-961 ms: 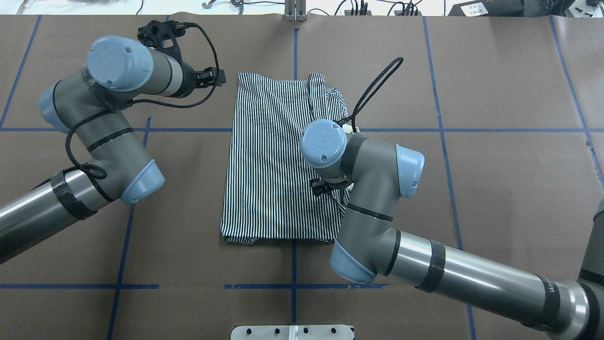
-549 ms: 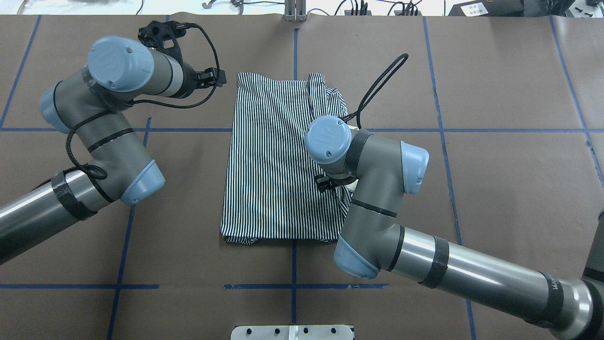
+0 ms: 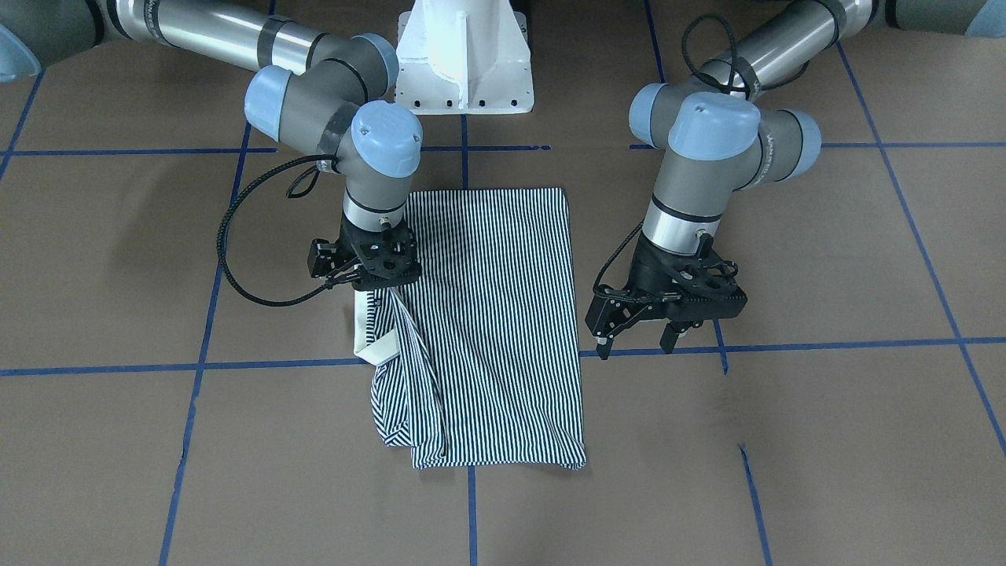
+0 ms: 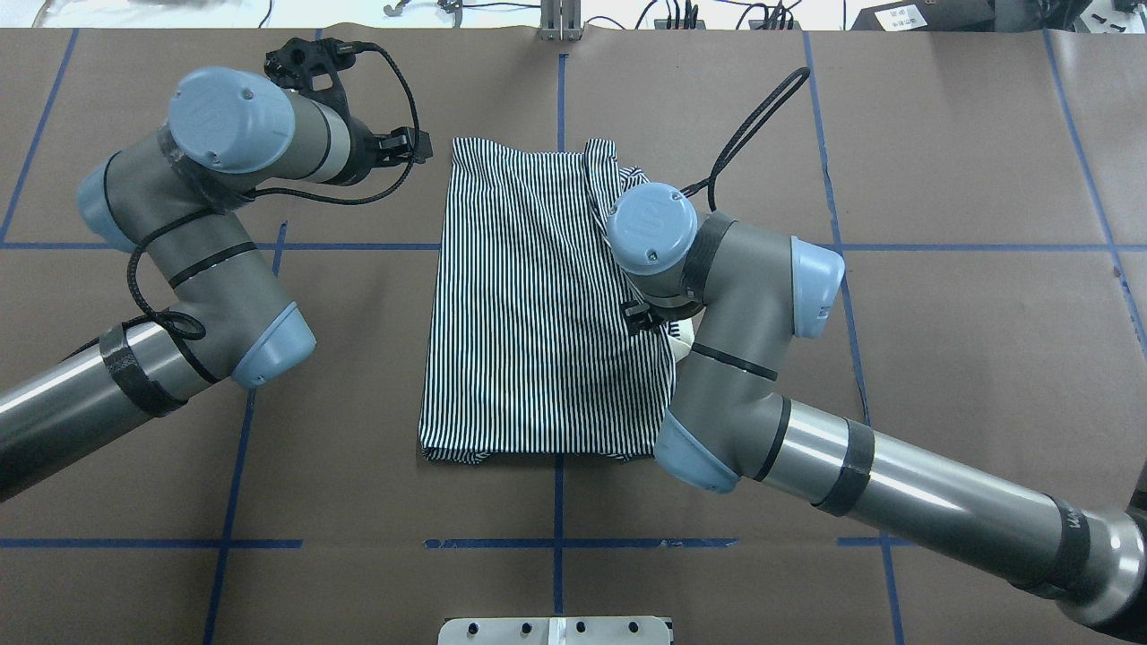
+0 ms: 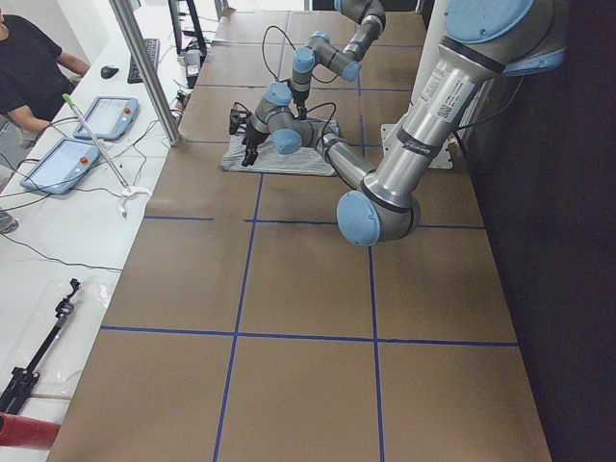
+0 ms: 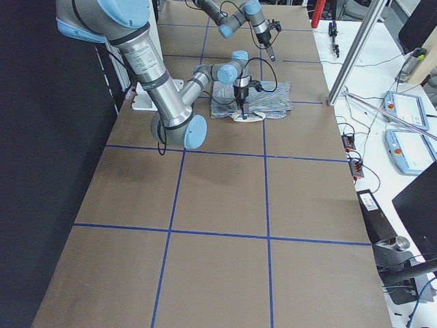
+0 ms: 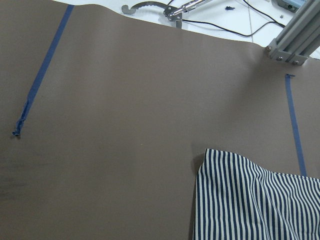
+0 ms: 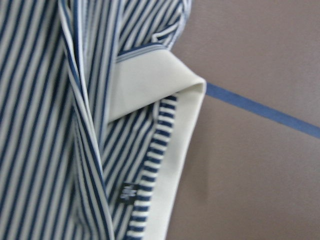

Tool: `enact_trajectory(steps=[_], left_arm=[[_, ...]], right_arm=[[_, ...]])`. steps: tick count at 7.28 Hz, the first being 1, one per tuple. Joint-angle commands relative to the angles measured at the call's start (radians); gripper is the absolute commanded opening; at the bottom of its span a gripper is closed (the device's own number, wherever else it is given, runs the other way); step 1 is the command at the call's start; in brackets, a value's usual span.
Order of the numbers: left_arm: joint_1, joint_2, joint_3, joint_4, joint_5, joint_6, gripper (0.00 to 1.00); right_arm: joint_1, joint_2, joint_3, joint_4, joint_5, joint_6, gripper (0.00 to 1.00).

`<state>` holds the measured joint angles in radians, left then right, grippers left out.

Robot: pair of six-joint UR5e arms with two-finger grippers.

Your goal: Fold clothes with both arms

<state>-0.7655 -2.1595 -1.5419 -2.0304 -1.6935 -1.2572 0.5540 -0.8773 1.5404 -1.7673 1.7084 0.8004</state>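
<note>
Striped shirt (image 3: pixel 503 314) lies mid-table (image 3: pixel 786 440), folded to long panel; collar (image 3: pixel 371 342) juts out one side. Over collar hangs right gripper (image 3: pixel 369 271), open, not gripping. Off opposite edge, left gripper (image 3: pixel 633 346) spread wide, empty. Step: likely tucking collar side. Next: right swings off cloth, left stays put.

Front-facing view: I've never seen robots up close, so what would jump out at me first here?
A navy-and-white striped shirt lies folded into a rough rectangle mid-table, its cream collar poking out on one side. The right gripper hangs just over that collar side. The left gripper hovers open beside the opposite edge, holding nothing.
</note>
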Motion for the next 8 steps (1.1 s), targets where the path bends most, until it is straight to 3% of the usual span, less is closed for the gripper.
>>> enact_trajectory(steps=[1, 3, 5, 6, 8], left_arm=[[0.0, -0.002, 0.0, 0.001, 0.0, 0.001, 1.0], [0.0, -0.002, -0.001, 0.001, 0.0, 0.002, 1.0], [0.0, 0.007, -0.001, 0.001, 0.0, 0.009, 1.0], [-0.001, 0.009, -0.003, 0.001, -0.002, 0.01, 1.0], [-0.002, 0.009, -0.001, 0.001, -0.003, 0.01, 1.0]], right_arm=[[0.07, -0.063, 0.038, 0.0, 0.01, -0.09, 1.0], [0.083, -0.002, 0.034, -0.001, 0.022, -0.087, 1.0], [0.096, 0.126, -0.05, 0.008, 0.022, -0.072, 1.0], [0.095, 0.211, -0.144, 0.018, 0.022, -0.066, 1.0], [0.08, 0.294, -0.37, 0.212, 0.022, -0.01, 1.0]])
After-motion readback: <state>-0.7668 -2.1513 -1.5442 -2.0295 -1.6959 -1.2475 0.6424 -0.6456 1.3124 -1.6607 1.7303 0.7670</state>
